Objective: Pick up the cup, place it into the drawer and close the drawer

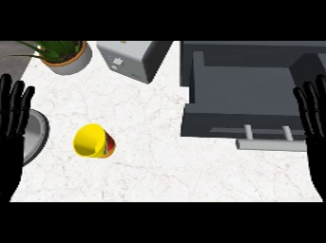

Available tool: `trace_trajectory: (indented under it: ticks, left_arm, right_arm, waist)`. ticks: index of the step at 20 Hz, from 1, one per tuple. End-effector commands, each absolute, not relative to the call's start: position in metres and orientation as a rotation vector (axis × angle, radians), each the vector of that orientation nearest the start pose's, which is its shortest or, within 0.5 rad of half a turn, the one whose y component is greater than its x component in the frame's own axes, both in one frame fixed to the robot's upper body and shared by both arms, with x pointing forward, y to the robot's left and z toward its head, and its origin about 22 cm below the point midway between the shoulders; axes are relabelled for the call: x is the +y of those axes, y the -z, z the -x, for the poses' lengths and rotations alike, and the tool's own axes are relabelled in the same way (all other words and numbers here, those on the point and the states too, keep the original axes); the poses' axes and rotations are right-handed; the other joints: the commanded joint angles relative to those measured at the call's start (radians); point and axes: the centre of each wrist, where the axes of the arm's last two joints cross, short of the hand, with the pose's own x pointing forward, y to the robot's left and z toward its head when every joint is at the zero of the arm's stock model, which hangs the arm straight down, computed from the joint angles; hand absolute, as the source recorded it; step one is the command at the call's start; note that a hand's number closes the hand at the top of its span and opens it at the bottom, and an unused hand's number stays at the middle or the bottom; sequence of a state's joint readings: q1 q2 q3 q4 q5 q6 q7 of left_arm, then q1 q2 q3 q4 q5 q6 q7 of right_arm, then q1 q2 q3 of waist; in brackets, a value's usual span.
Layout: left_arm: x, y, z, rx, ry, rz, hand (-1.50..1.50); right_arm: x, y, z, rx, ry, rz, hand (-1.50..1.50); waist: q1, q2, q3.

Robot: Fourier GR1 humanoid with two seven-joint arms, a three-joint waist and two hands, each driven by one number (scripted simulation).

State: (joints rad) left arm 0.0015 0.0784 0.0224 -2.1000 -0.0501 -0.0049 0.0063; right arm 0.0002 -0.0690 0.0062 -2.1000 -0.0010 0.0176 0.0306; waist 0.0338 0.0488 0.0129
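Cup nearer the left hand, both hands resting open.

The yellow cup (93, 141) stands upright on the surface, mouth up, just right of the left hand (3, 128), whose fingers are straight and spread; the right hand (324, 128), also spread, sits beside the open drawer (239, 90). No readable writing.

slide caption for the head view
Yellow cup on the counter, drawer open, left hand and right hand resting open.

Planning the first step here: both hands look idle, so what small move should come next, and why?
Probably bring the left robot hand toward the yellow cup, which stands nearer it, untouched; the drawer already stands open.
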Motion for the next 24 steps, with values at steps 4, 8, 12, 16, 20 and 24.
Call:
trace_trajectory:
  ticks: [4, 8, 12, 16, 20, 24]
  left_arm:
    - [0.241, -0.134, -0.228, -2.094, 0.184, 0.050, -1.50]
    - [0.224, -0.106, -0.214, -1.979, 0.067, 0.317, -1.50]
    - [0.234, -0.098, -0.220, -1.990, 0.050, 0.317, -1.50]
    - [0.236, -0.108, -0.217, -1.941, 0.056, 0.328, -1.50]
    - [0.218, -0.100, -0.217, -1.960, 0.054, 0.345, -1.50]
    - [0.233, -0.106, -0.229, -1.952, 0.027, 0.308, -1.50]
  right_arm:
    - [-0.226, -0.119, -0.215, -2.048, -0.119, -0.004, -1.50]
    - [-0.227, -0.122, -0.218, -2.003, -0.120, -0.157, -1.50]
    - [-0.228, -0.126, -0.241, -1.994, -0.101, -0.140, -1.50]
    - [-0.221, -0.129, -0.213, -1.999, -0.112, -0.131, -1.50]
    - [-0.231, -0.120, -0.227, -2.010, -0.117, -0.146, -1.50]
    - [-0.218, -0.120, -0.226, -2.006, -0.109, -0.145, -1.50]
  waist:
    - [-0.038, -0.048, -0.013]
    - [-0.037, -0.049, -0.013]
    - [-0.031, -0.048, -0.013]
    - [-0.034, -0.050, -0.013]
    - [-0.033, -0.049, -0.013]
    - [-0.034, -0.049, -0.013]
